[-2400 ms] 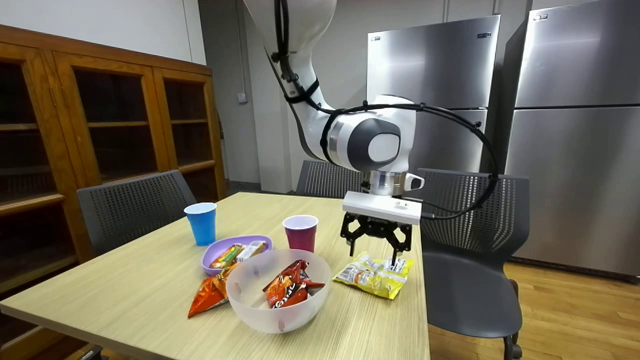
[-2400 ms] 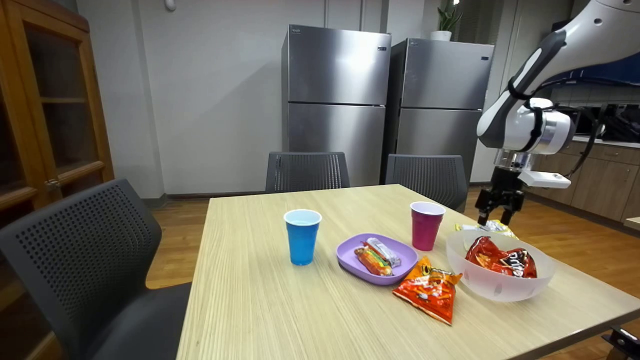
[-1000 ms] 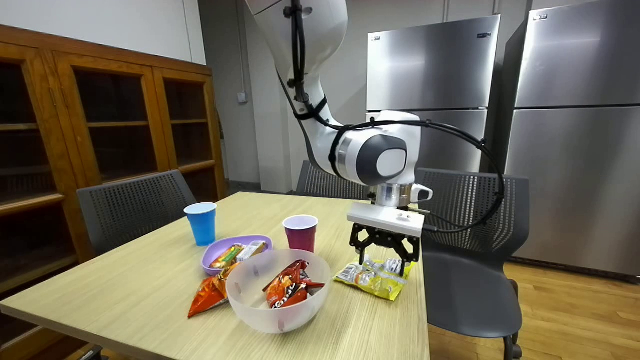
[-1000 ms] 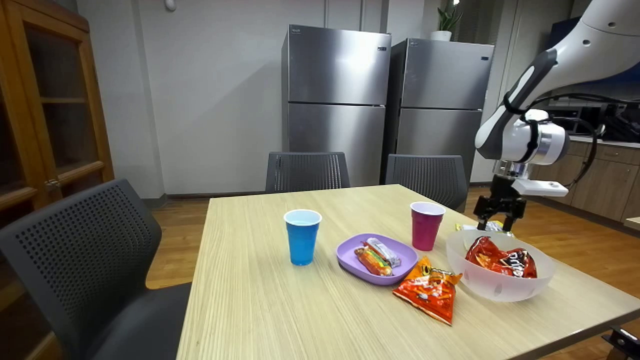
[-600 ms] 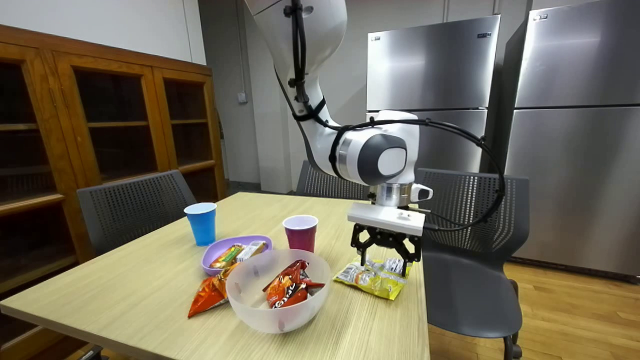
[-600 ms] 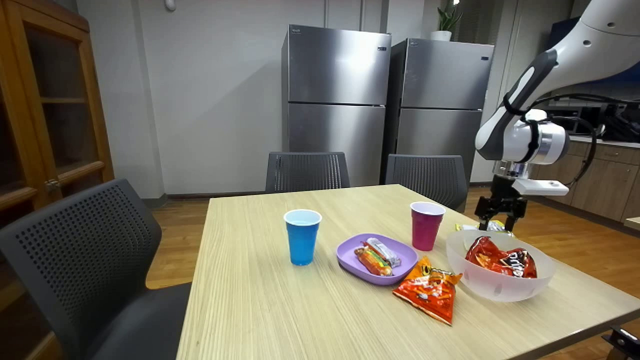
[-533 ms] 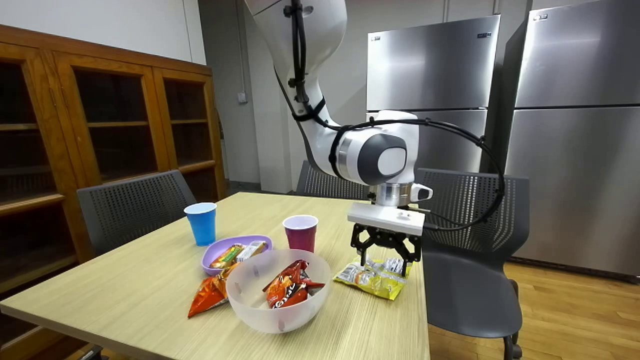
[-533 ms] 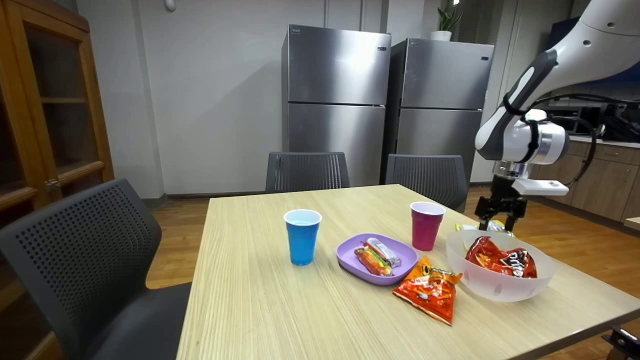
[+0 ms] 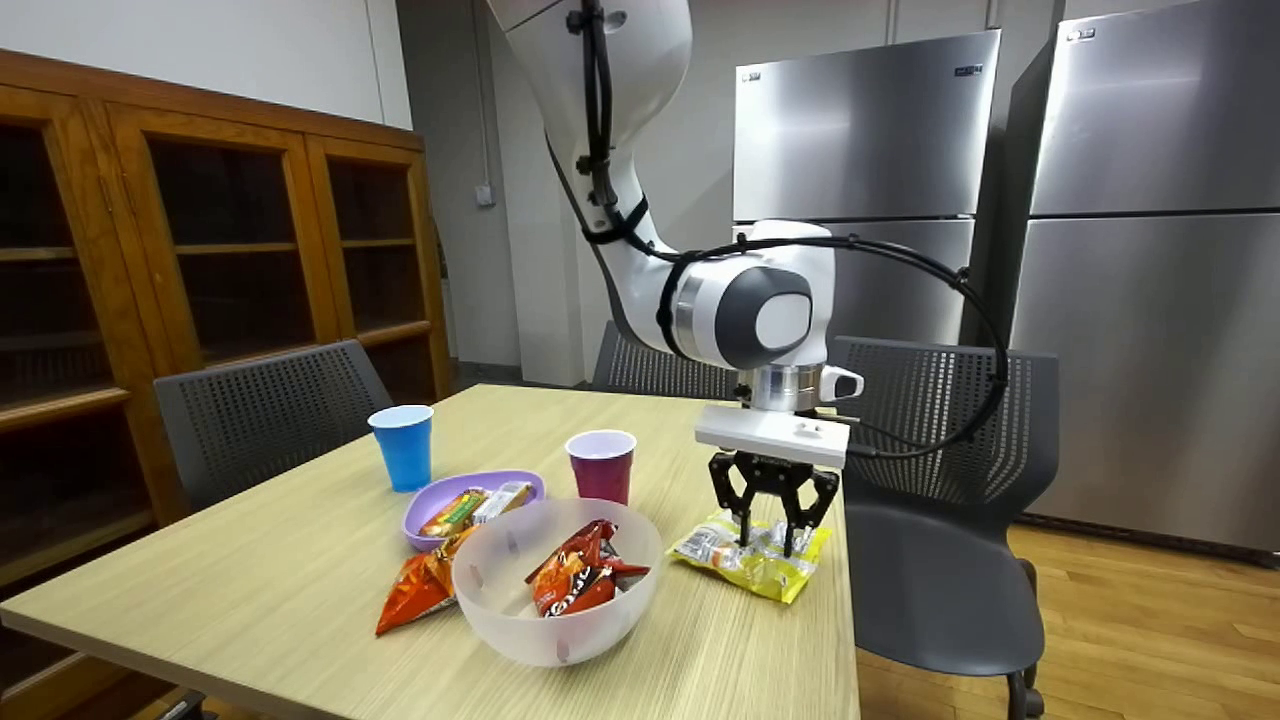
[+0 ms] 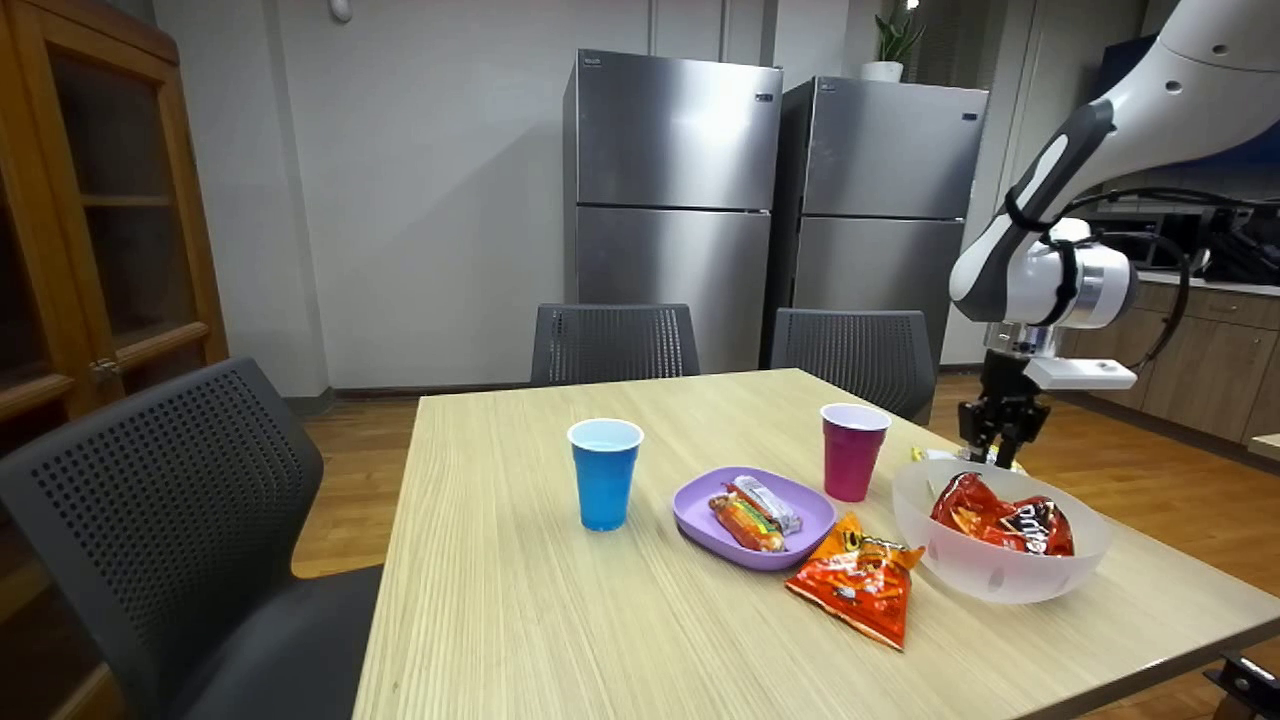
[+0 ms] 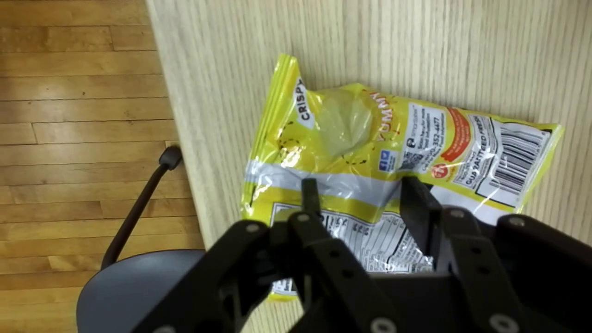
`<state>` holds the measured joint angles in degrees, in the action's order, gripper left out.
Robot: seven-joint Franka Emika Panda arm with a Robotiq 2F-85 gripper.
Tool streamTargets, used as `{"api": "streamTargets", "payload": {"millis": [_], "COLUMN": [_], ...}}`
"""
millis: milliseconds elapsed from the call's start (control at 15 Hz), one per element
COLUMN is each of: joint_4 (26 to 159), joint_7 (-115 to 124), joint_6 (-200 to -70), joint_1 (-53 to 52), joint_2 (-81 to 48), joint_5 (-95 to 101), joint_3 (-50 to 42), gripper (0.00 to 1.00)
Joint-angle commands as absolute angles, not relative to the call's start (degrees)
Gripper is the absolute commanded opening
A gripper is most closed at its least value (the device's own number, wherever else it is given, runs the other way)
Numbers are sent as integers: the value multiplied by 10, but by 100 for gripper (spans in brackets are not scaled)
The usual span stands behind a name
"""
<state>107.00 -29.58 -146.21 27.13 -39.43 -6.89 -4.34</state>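
Partly behind the fingers (image 11: 420,212), the yellow packet (image 11: 363,162).

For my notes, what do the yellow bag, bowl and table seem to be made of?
Yellow bag: likely thin, glossy plastic film, by its creases and bright glints.
Bowl: probably frosted plastic, being translucent and dull; glass isn't ruled out.
Table: pale top with fine grain and low sheen, either wood or wood-look laminate.
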Motion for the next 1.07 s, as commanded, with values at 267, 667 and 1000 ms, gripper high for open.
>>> {"api": "streamTargets", "payload": {"millis": [267, 667, 1000], "joint_4": [1065, 1080, 1101], "joint_7": [-274, -293, -336], "joint_6": [-1471, -1468, -1450], "joint_1": [261, 273, 299], "joint_2": [-395, -374, -326], "joint_5": [-48, -54, -69], "joint_3": [-51, -42, -25], "gripper": [0, 0, 0]}}
